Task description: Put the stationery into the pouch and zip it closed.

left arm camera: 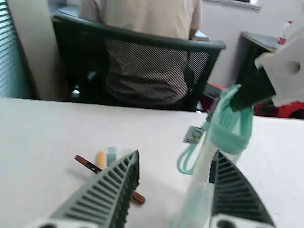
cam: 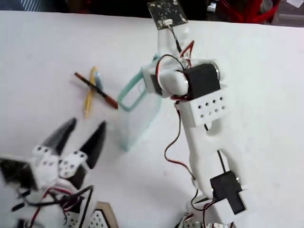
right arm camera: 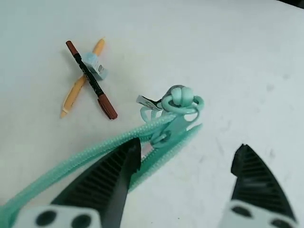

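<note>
Judged at the loading step, with nothing yet put in. Found left end effector (cam: 87, 124) released, jaws spread and empty, above the table (cam: 38, 57). Noted yellow pen (cam: 88, 102), brown pen (cam: 107, 99) and small blue piece (cam: 97, 78) heaped crosswise just ahead of its tips, untouched. Noted pouch (cam: 142, 114) standing on edge beyond that heap, mouth apparently open, under right end effector (right arm camera: 187, 154); found this likewise released, teal zip edge (right arm camera: 71, 167) lying against one jaw. Next, by judgement: lower left tips astride one pen, clench, carry to pouch mouth.
</note>
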You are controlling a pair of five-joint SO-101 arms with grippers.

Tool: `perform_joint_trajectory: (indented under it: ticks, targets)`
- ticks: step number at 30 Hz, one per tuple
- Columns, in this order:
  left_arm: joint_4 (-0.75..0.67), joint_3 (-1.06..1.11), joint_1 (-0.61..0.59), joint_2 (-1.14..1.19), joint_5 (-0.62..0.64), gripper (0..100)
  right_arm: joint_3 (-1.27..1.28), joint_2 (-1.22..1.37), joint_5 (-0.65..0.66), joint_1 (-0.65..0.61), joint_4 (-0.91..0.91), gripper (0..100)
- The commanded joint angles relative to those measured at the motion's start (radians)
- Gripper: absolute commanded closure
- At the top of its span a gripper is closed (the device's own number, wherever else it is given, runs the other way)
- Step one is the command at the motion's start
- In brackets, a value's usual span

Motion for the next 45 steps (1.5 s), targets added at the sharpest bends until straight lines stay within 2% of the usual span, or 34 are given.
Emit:
perform_joint_trajectory:
  ticks: [1,5,8,12,18,21,27,31,34,39,45]
  targets:
    - [-0.008,-0.075,-0.047,0.012,-0.137,79,0.002,-0.012,-0.003,0.054,-0.005,69.7]
    - [-0.034,-0.109,-0.051,0.041,-0.265,93,-0.003,-0.012,-0.003,0.077,0.028,69.7]
    - [-0.080,-0.170,-0.124,0.183,-0.324,97,-0.003,-0.012,-0.003,0.070,0.030,69.7]
    - [-0.106,-0.339,-0.203,0.542,-0.322,94,-0.002,-0.012,-0.003,0.071,0.028,69.7]
    - [0.020,-0.683,-0.255,1.221,-0.311,85,-0.005,-0.012,-0.003,0.061,0.022,69.7]
    - [0.074,-0.819,-0.260,1.523,-0.222,81,-0.005,-0.012,-0.002,0.050,0.024,69.7]
    - [0.127,-1.105,-0.257,1.972,-0.112,80,-0.002,-0.012,-0.002,0.047,0.027,69.7]
    - [0.189,-1.306,-0.254,2.120,-0.044,80,0.003,-0.010,-0.002,0.047,0.027,69.7]
    - [0.216,-1.416,-0.228,2.173,-0.038,80,0.003,-0.010,-0.002,0.047,0.025,69.7]
    - [0.209,-1.490,-0.168,2.262,-0.038,80,0.005,-0.010,-0.002,0.051,0.028,69.7]
    - [0.207,-1.602,-0.165,2.420,-0.035,80,0.003,-0.012,-0.002,0.048,0.039,69.7]
